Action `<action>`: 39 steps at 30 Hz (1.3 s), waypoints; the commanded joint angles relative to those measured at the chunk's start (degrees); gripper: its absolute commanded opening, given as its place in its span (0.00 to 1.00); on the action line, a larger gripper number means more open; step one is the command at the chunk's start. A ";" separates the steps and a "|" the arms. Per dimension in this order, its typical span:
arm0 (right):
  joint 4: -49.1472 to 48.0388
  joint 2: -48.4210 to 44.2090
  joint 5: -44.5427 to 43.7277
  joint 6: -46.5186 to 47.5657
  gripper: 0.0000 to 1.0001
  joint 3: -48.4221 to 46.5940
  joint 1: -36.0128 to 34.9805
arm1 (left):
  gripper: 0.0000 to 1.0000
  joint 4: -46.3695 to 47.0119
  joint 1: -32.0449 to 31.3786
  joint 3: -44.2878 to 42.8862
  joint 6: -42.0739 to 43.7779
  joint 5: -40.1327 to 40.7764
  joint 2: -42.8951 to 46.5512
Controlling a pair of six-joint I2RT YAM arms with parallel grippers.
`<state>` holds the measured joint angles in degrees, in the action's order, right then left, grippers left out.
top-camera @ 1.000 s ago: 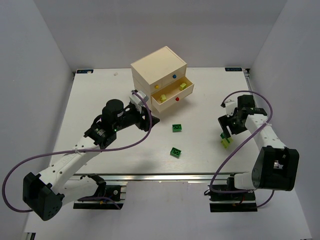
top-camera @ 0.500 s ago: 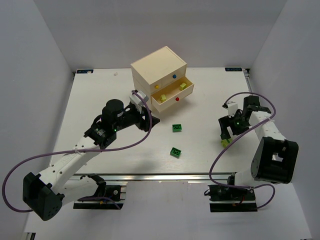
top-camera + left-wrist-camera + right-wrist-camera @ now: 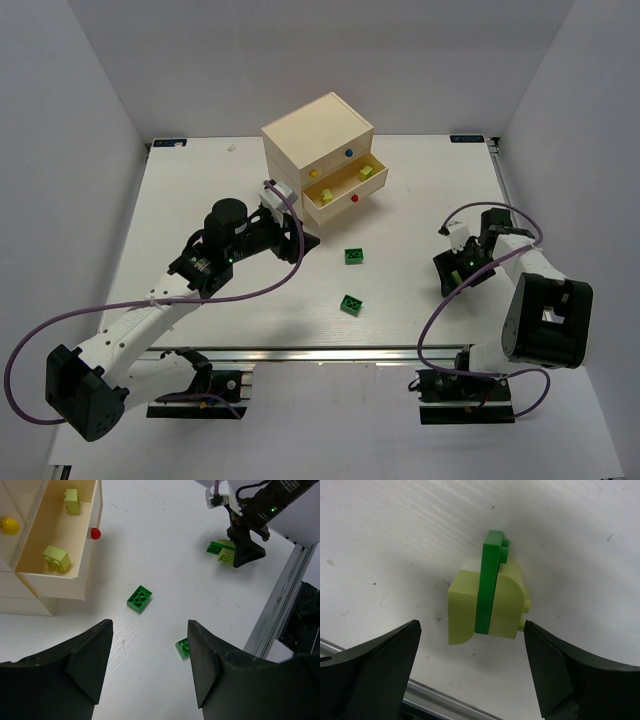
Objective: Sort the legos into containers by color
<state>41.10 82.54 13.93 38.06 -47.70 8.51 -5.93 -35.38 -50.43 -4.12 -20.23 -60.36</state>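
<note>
Legos (image 3: 487, 595) stuck together on table (image 3: 395, 540), right hand (image 3: 471, 625) open above them

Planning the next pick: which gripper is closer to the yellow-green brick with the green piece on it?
Right. The right gripper hangs open over the yellow-green brick; the left gripper is across the table, near the chest.

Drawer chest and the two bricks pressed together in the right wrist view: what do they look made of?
Drawer chest: likely wood or fibreboard with matte cream paint; thick flat panels, square drawer edges. Yellow-green brick and green brick: moulded plastic, smooth with a slight sheen, round studs, crisp uniform colour.
</note>
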 commanded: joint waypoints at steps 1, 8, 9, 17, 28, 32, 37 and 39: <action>-4.18 -0.28 -1.19 1.31 0.88 0.94 -0.25 | 0.71 0.57 -0.13 -1.68 -0.27 -0.95 0.07; -8.05 0.95 -2.15 1.57 0.83 2.53 -0.69 | 0.71 0.75 -0.13 -1.68 -0.45 -1.13 -0.20; -8.32 1.21 -2.16 1.57 0.82 2.70 -0.69 | 0.71 0.75 -0.13 -1.68 -0.45 -1.22 -0.11; -10.69 1.48 -3.47 2.10 0.72 4.90 -1.92 | 0.71 0.75 -0.13 -1.60 -0.45 -1.30 -0.64; -3.85 -6.33 4.51 9.03 0.30 2.80 -1.75 | 0.72 5.39 -0.13 -0.28 -4.57 -7.88 -2.04; 7.30 -14.32 19.16 24.47 0.30 -0.10 -2.09 | 0.73 14.16 -0.13 0.95 -15.87 -17.63 -6.69; 10.84 -21.54 28.76 33.56 0.29 -4.41 -4.11 | 0.87 21.05 -0.66 -2.29 -28.64 -24.77 -13.81; 11.63 -22.33 30.44 36.62 0.28 -5.20 -4.99 | 0.89 22.27 -0.66 -3.26 -31.29 -24.68 -14.96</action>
<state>47.99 61.14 35.79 65.73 -50.74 4.73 10.50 -35.64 -50.61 -26.70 -39.94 -75.20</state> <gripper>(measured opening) 0.611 0.884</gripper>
